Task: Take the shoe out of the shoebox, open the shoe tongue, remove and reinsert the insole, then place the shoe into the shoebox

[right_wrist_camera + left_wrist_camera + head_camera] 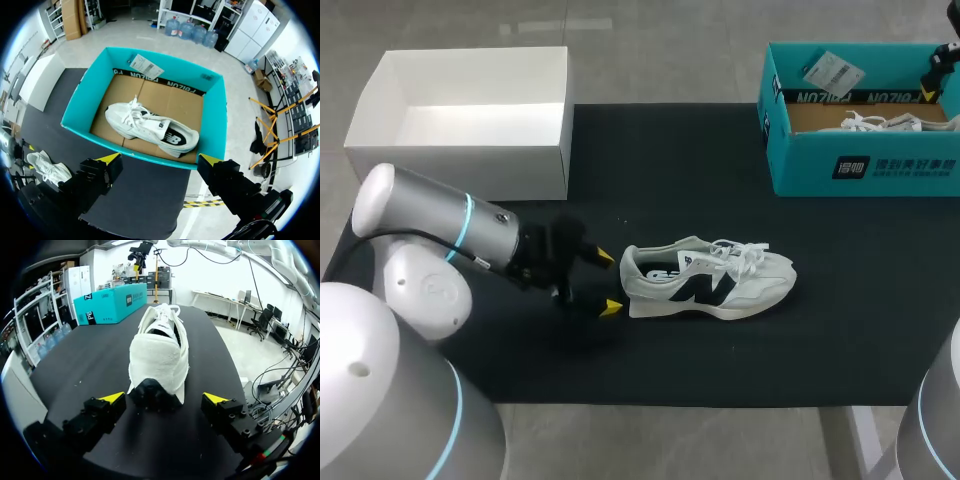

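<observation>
White shoe (708, 281), left tool (608, 282) spread at heel, lettered teal shoebox (800, 165)

On table (670, 160): shoe (708, 280), shoebox (865, 165), white box (460, 168)

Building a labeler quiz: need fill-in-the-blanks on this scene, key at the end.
The left pincer stands open at the sneaker's ____ end.
The right pincer hangs open above the ____ shoebox.
That shoebox holds ____ white shoe.
The sneaker rests on a ____ mat.
Missing: heel; teal; one; black.
</observation>
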{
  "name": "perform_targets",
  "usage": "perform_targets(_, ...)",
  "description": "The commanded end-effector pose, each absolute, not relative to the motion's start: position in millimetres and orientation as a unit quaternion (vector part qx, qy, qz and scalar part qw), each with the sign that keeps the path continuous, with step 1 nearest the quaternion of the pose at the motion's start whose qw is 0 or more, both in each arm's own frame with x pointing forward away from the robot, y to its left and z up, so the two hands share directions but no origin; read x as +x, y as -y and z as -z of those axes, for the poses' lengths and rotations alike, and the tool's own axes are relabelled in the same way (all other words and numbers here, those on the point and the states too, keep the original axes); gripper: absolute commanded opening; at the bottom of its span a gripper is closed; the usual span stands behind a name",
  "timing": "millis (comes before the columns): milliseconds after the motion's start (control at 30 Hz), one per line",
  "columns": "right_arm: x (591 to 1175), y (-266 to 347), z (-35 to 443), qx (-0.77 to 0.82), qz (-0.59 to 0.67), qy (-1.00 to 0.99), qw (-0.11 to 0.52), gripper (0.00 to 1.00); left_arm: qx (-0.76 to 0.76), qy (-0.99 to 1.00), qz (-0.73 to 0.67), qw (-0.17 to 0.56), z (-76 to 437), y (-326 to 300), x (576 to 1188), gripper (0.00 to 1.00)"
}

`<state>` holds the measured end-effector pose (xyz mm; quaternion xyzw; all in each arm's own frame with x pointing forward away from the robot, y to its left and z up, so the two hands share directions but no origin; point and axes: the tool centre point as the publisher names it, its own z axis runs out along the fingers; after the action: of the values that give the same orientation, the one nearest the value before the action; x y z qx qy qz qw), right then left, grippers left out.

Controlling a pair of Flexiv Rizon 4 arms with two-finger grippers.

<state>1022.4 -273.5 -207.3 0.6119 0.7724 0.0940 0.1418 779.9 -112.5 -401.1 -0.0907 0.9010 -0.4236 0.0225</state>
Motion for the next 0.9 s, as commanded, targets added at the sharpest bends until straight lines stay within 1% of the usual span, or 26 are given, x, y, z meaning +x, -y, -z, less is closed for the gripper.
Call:
perform_targets(33, 1022.7, 273.6, 207.3, 0.612, -0.094, -0.773, 0.142, 1.00, -0.097, -0.900, 0.424, 0.023, 412.7, 124.8, 785.7, 1.00)
perform_targets(533, 1022.7, 273.6, 207.3, 0.612, -0.094, -0.773, 0.142, 1.00, -0.093, -0.902, 0.420, 0.020, 423.4, 156.8, 795.3, 1.00)
perform_targets(833, 1022.7, 273.6, 207.3, 0.612, -0.094, -0.773, 0.142, 1.00, -0.089, -0.906, 0.413, 0.020, 430.6, 161.9, 802.3, 1.00)
perform_targets(867, 1022.7, 273.6, 207.3, 0.612, -0.094, -0.773, 0.142, 1.00, -0.084, -0.908, 0.410, 0.023, 431.2, 161.7, 803.8, 0.93)
perform_targets(900, 1022.7, 273.6, 207.3, 0.612, -0.094, -0.773, 0.142, 1.00, -0.081, -0.908, 0.409, 0.023, 431.4, 161.5, 804.9, 0.70)
